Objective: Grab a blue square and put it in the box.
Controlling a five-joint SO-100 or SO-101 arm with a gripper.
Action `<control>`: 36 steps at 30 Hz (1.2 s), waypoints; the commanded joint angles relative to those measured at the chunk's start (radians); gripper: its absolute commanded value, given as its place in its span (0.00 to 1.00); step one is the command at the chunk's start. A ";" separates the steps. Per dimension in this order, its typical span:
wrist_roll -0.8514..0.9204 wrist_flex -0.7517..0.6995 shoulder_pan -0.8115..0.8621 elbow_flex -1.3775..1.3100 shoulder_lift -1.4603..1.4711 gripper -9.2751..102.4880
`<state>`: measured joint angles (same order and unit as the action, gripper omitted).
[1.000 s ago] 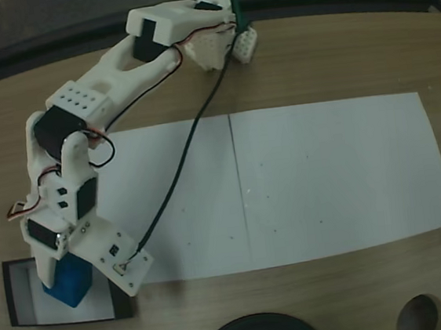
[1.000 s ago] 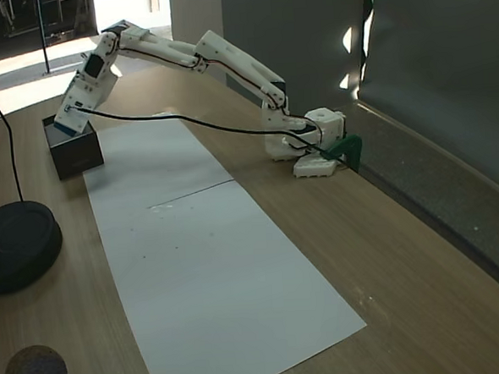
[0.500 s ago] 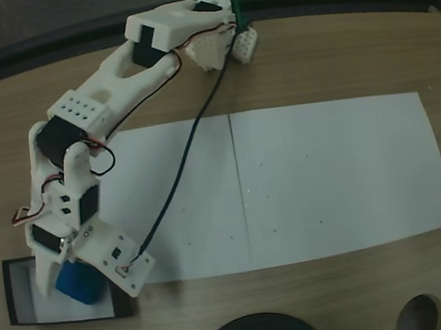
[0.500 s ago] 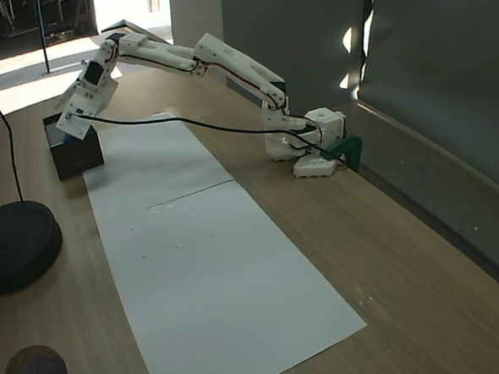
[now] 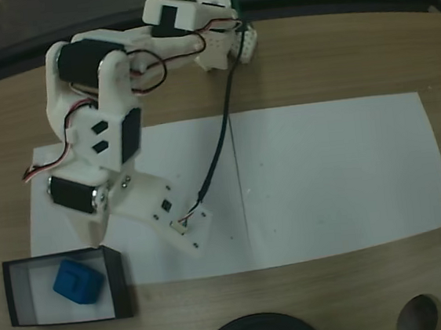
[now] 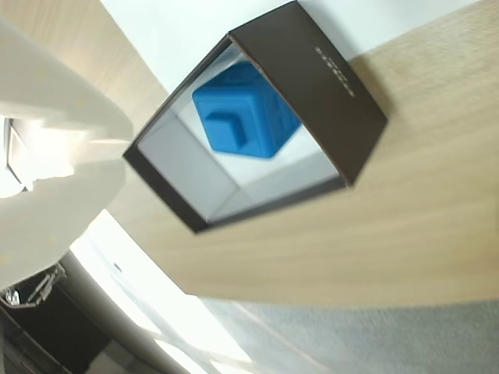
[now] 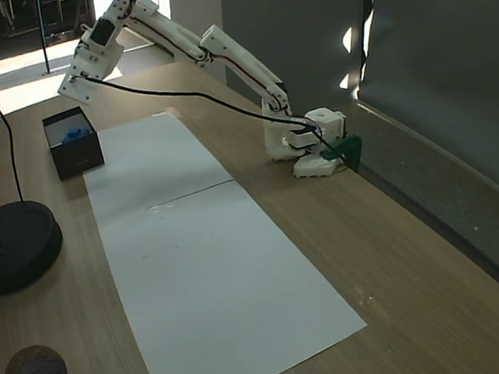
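The blue square lies inside the box, a shallow black-walled tray with a white floor, at the lower left of a fixed view. My gripper hangs above and just beyond the box's far edge, apart from the cube, shut and holding nothing. In the wrist view the blue square rests against one wall of the box, and one white finger shows at the left edge. In another fixed view the gripper is raised well above the box with the blue square in it.
A long white paper sheet covers the middle of the wooden table. A black round base and a round hole in the table are near the front edge. The arm's base stands at the far side.
The gripper let go of the blue square in the box, then lifted up and back toward the paper. The cube stays in the box.
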<state>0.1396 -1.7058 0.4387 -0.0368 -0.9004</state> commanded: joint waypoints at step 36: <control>-0.100 0.581 -0.387 2.497 -2.591 0.08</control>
<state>0.0322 -1.1796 0.0537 2.4145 -3.4469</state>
